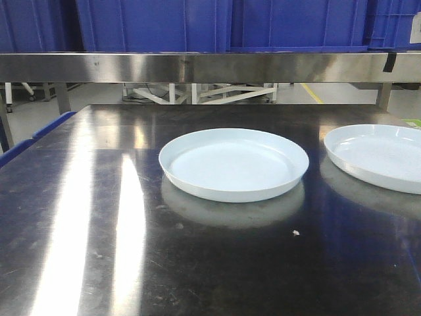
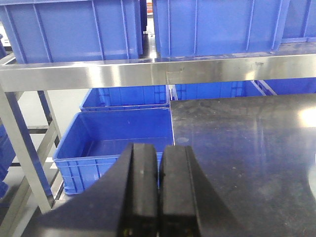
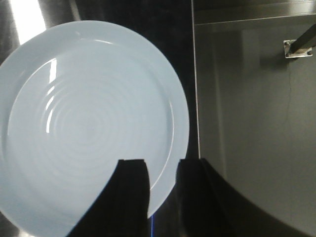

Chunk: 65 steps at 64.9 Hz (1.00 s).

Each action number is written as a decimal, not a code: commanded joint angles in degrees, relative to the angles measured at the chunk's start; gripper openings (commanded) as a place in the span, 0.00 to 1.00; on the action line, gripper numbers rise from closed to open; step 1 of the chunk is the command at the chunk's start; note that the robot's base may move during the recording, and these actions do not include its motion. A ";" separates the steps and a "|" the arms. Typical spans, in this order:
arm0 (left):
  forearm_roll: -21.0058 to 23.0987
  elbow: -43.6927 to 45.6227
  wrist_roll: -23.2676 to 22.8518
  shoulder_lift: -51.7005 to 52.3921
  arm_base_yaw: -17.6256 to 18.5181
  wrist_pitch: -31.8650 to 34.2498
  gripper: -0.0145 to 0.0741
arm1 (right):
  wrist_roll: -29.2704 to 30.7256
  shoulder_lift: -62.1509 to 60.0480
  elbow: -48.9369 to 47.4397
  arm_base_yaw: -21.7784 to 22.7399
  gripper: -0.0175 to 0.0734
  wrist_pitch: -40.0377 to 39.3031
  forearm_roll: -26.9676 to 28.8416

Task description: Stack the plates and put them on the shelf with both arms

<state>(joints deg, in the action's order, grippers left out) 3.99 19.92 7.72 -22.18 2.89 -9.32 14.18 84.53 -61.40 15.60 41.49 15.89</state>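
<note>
My left gripper (image 2: 159, 192) is hanging just past the left edge of the tabletop (image 2: 237, 143). Its two dark fingers (image 2: 143, 187) are pressing almost together with nothing between them. It is facing an open blue crate (image 2: 118, 140) below that left edge, so no plate is lying in front of it. Both plates are lying off to its right.

The middle plate (image 1: 233, 164) is sitting flat and empty at the centre of the tabletop. The right plate (image 1: 381, 157) is sitting near the tabletop's right edge, apart from the middle plate and partly cut off in the front view. Above the back of the tabletop, the shelf (image 1: 197, 66) is showing its front rail from side to side, with blue crates (image 1: 197, 26) standing on it.

My right gripper (image 3: 163, 192) is pointing down over the right side of the tabletop with its fingers spread. A plate's rim is passing through the gap: one finger is hanging over the plate's inside, the other outside it by the tabletop's right edge. I cannot tell whether either finger is touching.

Because that edge is so close, I am judging this to be the right plate. Being round, it has no long axis; the rim crossing between my fingers is what matters. My right arm is the nearer one, and the stacking move is pointing leftward, towards the centre of the tabletop.
</note>
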 commanded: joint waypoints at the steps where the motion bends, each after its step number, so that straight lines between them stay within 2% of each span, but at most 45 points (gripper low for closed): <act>1: 0.15 1.72 -0.08 -0.22 0.05 4.59 0.26 | 0.74 2.33 -5.81 0.44 0.56 0.95 -1.03; 16: 0.15 1.72 -0.08 -0.22 0.05 4.59 0.26 | 0.74 10.87 -13.68 0.45 0.56 6.81 -3.62; 29: 0.15 1.72 -0.08 -0.22 0.05 4.59 0.26 | 0.74 14.59 -14.17 0.45 0.69 6.15 -4.56; 65: 0.15 1.72 -0.08 -0.22 0.05 4.59 0.26 | 0.74 19.44 -14.17 -0.86 0.68 3.48 -4.32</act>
<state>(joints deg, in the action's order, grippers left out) 3.99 19.92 7.72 -22.18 2.89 -9.32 14.35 106.14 -73.90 15.12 46.36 11.18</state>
